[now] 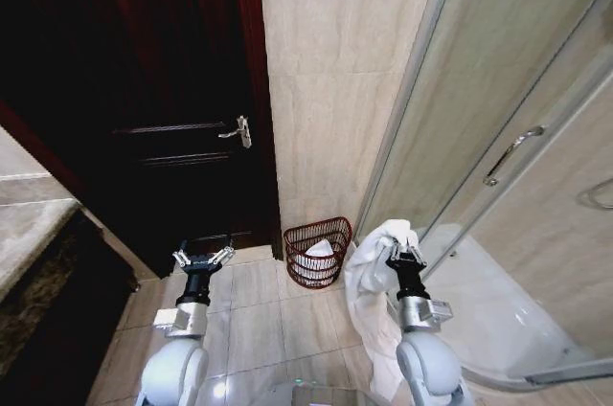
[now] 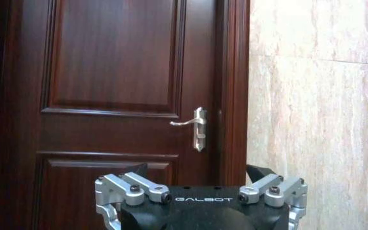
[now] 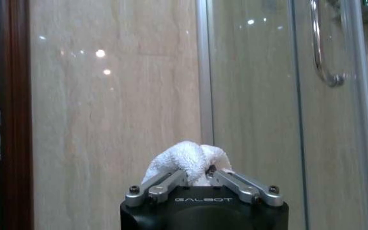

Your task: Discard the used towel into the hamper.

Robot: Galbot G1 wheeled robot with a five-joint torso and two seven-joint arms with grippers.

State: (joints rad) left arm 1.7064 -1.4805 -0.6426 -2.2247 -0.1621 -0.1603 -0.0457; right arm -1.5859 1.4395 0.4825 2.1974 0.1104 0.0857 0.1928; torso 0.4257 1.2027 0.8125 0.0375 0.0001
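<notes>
White towel (image 1: 369, 277) clamped in right gripper (image 1: 404, 255) fingers beside hamper (image 1: 318, 251); left gripper (image 1: 202, 259) fingers apart.

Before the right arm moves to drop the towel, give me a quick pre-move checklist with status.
1. Right pincer shut on the towel: ok; fingers pinch a fold in the right wrist view.
2. Towel clear of floor: cannot tell; it hangs low beside the arm.
3. Hamper located: ok, on the floor at the wall, ahead and to the robot's left of the right pincer.
4. Hamper has room: cannot tell; something white already lies inside.
5. Pincer over hamper: not ok, it is off to the side.
6. Left pincer out of the way: ok, open, near the door.
</notes>
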